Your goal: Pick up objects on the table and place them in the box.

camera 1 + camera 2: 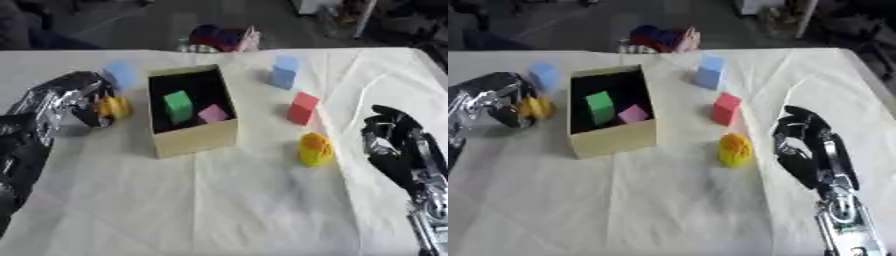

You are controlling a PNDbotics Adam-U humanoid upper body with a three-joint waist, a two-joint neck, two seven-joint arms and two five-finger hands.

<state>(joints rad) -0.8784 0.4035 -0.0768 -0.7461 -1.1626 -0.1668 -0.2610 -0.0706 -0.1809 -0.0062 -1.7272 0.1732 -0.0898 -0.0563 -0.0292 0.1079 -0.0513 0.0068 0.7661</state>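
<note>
A tan cardboard box (197, 137) stands left of centre, with a green block (178, 106) and a pink block (213, 114) inside. My left hand (72, 99) is at the left of the box, its fingers curled round a small yellow object (113, 107). A light blue block (120, 74) lies just behind that hand. Right of the box are another blue block (284, 72), a red block (303, 108) and a yellow rounded object (315, 148). My right hand (395, 142) hovers right of the yellow object, fingers relaxed and holding nothing.
A white cloth (219, 210) covers the table. A dark red and blue item (220, 37) with something pink sits at the far edge. The table's right edge runs close to my right arm.
</note>
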